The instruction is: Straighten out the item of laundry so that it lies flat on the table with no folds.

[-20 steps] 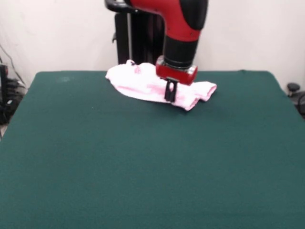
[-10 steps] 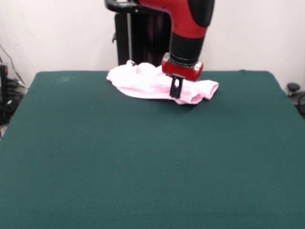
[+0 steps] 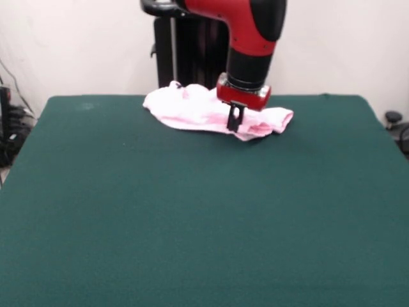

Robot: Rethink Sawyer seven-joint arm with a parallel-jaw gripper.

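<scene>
The item of laundry (image 3: 185, 109) is a small pale pink garment lying crumpled near the table's far edge, in front of the robot's pedestal. It is bunched and folded, with one end reaching right to a rounded tip. My gripper (image 3: 234, 128) comes down from the red and black arm onto the garment's right half. Its black fingers stand close together and touch the cloth there. The table (image 3: 192, 211) is covered in dark green cloth and is much larger than the garment.
The black pedestal (image 3: 185, 51) stands right behind the garment at the far edge. Cables and dark gear (image 3: 9, 128) sit off the table's left side, and a small dark object (image 3: 393, 118) off the right.
The gripper has moved a little to the right and away from the camera, and slightly down. The garment's near edge and right end shifted with it. Little has changed in the last half second.
</scene>
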